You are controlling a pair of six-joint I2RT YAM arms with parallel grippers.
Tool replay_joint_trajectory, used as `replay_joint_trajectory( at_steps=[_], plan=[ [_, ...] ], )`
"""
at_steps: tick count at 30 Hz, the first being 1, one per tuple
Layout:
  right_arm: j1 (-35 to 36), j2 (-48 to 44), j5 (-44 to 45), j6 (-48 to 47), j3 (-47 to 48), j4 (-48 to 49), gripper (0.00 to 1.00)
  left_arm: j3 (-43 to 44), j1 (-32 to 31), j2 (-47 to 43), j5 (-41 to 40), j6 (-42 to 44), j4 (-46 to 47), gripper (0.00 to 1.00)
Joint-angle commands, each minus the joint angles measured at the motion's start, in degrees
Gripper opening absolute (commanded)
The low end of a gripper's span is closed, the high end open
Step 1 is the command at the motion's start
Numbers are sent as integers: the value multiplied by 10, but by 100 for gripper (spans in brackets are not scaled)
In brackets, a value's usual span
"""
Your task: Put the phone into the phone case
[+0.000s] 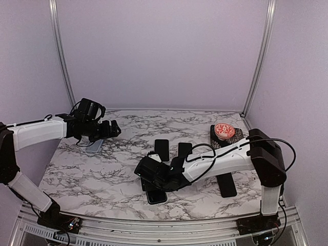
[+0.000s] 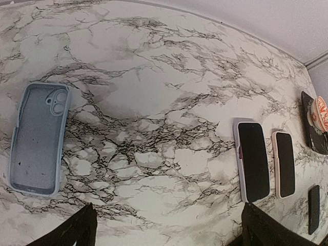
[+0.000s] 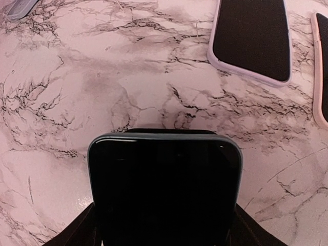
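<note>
The grey-blue phone case [image 2: 38, 138] lies open side up at the table's left; it also shows in the top view [image 1: 95, 146] and as a corner in the right wrist view [image 3: 20, 6]. My left gripper [image 1: 114, 129] hovers just right of it, open and empty, its fingertips [image 2: 77, 230] spread wide above bare marble. My right gripper [image 1: 149, 173] is shut on a black-screened phone [image 3: 164, 189] with a blue-grey edge, gripping its two long sides a little above the front-centre table. The phone's end pokes out below the gripper in the top view [image 1: 156, 196].
Two other phones lie side by side mid-table, one white-edged [image 2: 252, 160] and one pink-edged [image 2: 283, 164]. A round red-and-white object [image 1: 224, 131] sits on a black slab at the back right. A dark flat bar [image 1: 225, 184] lies by the right arm.
</note>
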Motion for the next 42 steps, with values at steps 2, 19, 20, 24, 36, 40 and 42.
replay_joint_trajectory(
  at_steps=[2, 19, 20, 24, 36, 40, 42],
  plan=[
    [13, 23, -30, 34, -4, -50, 48, 3, -1, -21, 5, 11, 9, 99],
    [13, 32, -35, 43, 55, -152, 99, 5, 0, -24, 12, 13, 8, 99],
    [13, 32, -41, 47, 60, -165, 99, 5, 0, -24, 12, 13, 8, 99],
    [6, 27, -86, 52, 71, -214, 99, 5, 0, -28, 14, 13, 8, 99],
    [5, 58, -153, 34, 117, -260, 99, 5, 0, -32, 19, 12, 8, 99],
    [5, 81, -156, 28, 129, -272, 98, 5, 0, -34, 19, 13, 8, 99],
    [5, 88, -152, 31, 131, -279, 95, 5, 0, -35, 19, 13, 8, 99]
  ],
)
